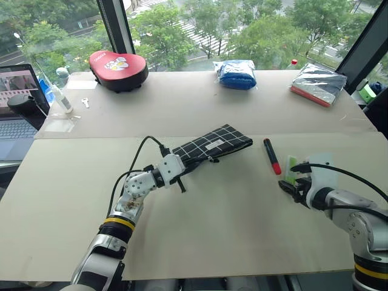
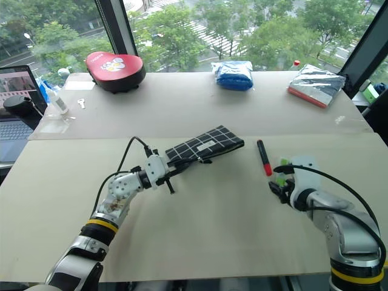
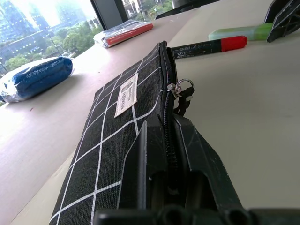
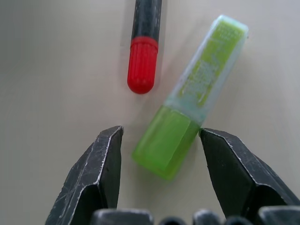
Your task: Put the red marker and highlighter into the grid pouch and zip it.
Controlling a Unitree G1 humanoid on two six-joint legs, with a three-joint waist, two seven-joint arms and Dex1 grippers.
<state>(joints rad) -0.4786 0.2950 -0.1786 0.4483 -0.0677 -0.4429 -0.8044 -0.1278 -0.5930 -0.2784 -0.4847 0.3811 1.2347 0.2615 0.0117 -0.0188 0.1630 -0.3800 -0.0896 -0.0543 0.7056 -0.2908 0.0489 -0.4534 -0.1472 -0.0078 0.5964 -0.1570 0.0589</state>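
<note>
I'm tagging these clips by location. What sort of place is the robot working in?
Probably an upper-floor office or lab: big windows overlook treetops and a street, a laptop sits at the left edge, and the table is covered with plain board.

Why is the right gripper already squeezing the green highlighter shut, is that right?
Not quite. In the right wrist view the right gripper is open, its fingers on either side of the green highlighter, which lies on the table beside the red marker.

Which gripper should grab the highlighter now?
Right. The right gripper is open with the highlighter between its fingers, beside the red marker. The left gripper is shut on the grid pouch.
</note>
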